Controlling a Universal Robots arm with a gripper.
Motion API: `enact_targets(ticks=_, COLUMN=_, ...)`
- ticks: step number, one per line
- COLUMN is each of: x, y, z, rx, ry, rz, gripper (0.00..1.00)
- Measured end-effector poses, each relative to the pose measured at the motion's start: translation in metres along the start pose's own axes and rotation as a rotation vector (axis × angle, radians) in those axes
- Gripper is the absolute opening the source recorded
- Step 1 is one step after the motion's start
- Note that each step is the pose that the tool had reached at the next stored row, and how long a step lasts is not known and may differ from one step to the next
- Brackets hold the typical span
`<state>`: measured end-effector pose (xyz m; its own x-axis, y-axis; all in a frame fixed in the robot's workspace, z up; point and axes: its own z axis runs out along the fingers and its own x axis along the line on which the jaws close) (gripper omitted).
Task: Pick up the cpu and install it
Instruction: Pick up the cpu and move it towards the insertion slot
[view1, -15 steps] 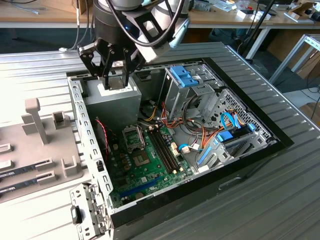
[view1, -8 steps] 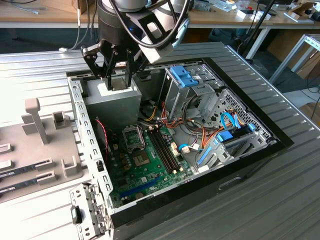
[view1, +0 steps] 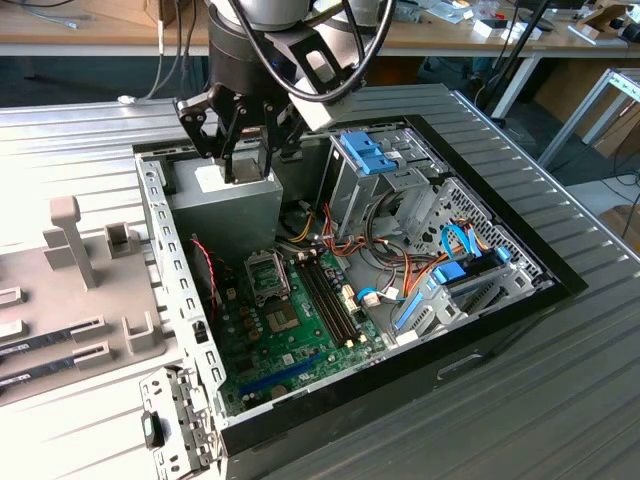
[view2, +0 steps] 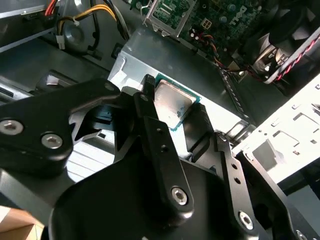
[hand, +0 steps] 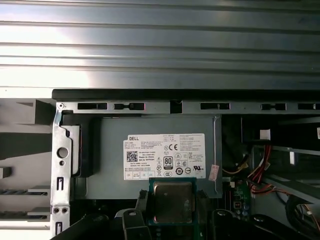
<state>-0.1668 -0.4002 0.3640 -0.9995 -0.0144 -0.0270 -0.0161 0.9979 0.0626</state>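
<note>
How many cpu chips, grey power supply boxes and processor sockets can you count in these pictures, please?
cpu: 1
power supply box: 1
processor socket: 1
Total: 3

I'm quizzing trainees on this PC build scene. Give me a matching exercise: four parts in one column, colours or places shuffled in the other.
1 cpu
2 power supply
3 motherboard
4 drive-bay clip

A blue plastic
B green circuit board
C grey box with a white label
D silver top, clamped in the gripper

Pairs: 1-D, 2-C, 3-B, 4-A
</note>
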Motion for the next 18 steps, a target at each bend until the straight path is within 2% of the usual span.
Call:
enact_targets(ticks=9, x=-0.0075, y=-0.0055, z=0.0066, rx=0.0, ry=0.0002, rz=0.0, gripper=0.47)
enact_targets(ticks=18, x=-0.0142, y=-0.0088, z=0.0088, rx=0.0007, ry=0.0001, rz=0.0, gripper=0.47)
